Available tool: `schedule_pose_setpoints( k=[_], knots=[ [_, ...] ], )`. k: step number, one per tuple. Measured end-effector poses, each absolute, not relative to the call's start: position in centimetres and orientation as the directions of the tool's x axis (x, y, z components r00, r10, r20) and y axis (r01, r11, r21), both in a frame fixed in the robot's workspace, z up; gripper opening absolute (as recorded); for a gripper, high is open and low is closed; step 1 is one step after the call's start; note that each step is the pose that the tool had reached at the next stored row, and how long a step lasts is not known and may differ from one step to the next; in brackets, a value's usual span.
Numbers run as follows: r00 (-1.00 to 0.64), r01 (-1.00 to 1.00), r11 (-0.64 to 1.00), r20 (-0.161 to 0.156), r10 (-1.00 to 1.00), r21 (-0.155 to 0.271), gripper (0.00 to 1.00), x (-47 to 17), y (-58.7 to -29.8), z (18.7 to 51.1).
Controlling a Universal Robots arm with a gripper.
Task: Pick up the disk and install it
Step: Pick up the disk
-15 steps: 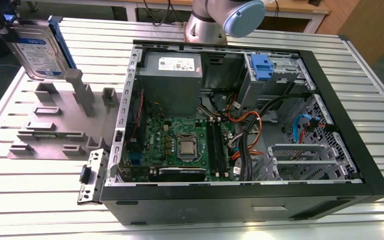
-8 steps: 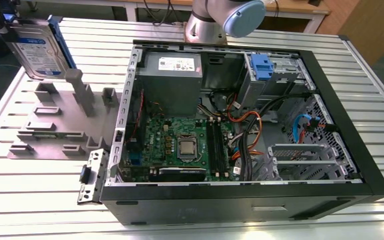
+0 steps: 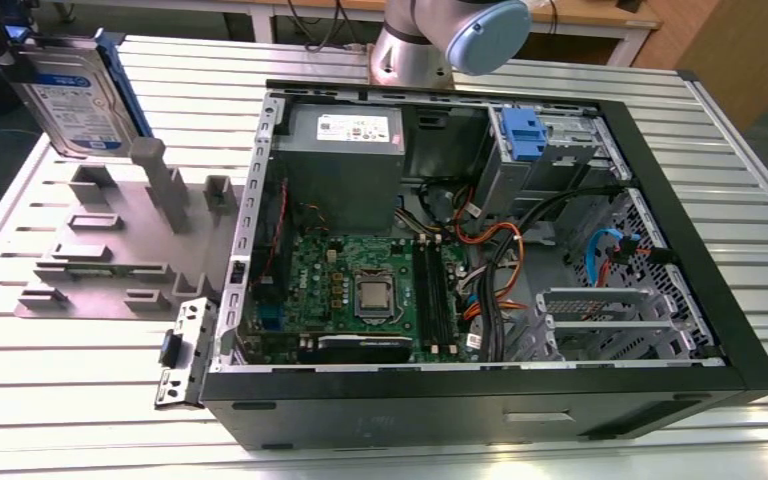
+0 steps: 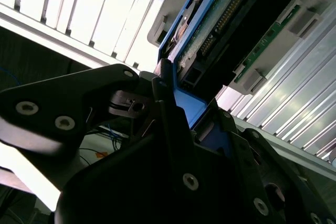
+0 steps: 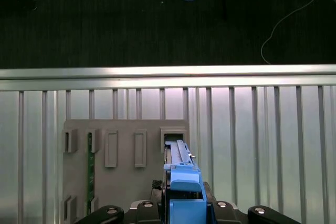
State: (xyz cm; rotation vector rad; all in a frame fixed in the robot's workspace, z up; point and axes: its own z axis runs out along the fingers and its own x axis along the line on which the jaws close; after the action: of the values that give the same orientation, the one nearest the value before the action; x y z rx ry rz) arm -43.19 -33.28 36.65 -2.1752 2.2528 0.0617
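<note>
At ten o'clock in the exterior view, the black pincer (image 3: 11, 52) holds the flat silver disk (image 3: 75, 100) by its tough blue edge (probably heavy, stiff, breakable).

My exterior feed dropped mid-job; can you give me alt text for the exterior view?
The gripper holds the disk raised above a grey slotted holder at the exterior view's left. Beside it, an open computer case lies on the slatted metal table, motherboard exposed, a blue clip at its far end.

disk (image 3: 71, 100): silver, blue frame | fixture (image 3: 104, 250): grey | table (image 3: 37, 400): ribbed silver | case (image 3: 491, 395): black
</note>
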Motion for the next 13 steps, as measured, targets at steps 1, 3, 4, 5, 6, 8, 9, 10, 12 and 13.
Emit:
schedule_pose_setpoints(
  k=[1,3,4,5,6,8,9,10,12,13],
  knots=[
    [-0.035,-0.999,0.035,-0.034,-0.999,0.022,0.36,-43.19,-33.28,36.67],
    [-0.035,-0.999,0.035,-0.034,-0.999,0.022,0.36,-43.19,-33.27,36.73],
    [-0.035,-0.999,0.035,-0.034,-0.999,0.022,0.36,-43.19,-33.28,36.75],
    [-0.035,-0.999,0.035,-0.034,-0.999,0.022,0.36,-43.19,-33.27,36.78],
    [-0.035,-0.999,0.035,-0.034,-0.999,0.022,0.36,-43.19,-33.28,36.81],
    [-0.035,-0.999,0.035,-0.034,-0.999,0.022,0.36,-43.19,-33.27,36.87],
    [-0.035,-0.999,0.035,-0.034,-0.999,0.022,0.36,-43.19,-33.27,36.89],
    [-0.035,-0.999,0.035,-0.034,-0.999,0.022,0.36,-43.19,-33.27,36.92],
    [-0.035,-0.999,0.035,-0.034,-0.999,0.022,0.36,-43.19,-33.27,36.98],
    [-0.035,-0.999,0.035,-0.034,-0.999,0.022,0.36,-43.19,-33.28,37.00]
  ],
)
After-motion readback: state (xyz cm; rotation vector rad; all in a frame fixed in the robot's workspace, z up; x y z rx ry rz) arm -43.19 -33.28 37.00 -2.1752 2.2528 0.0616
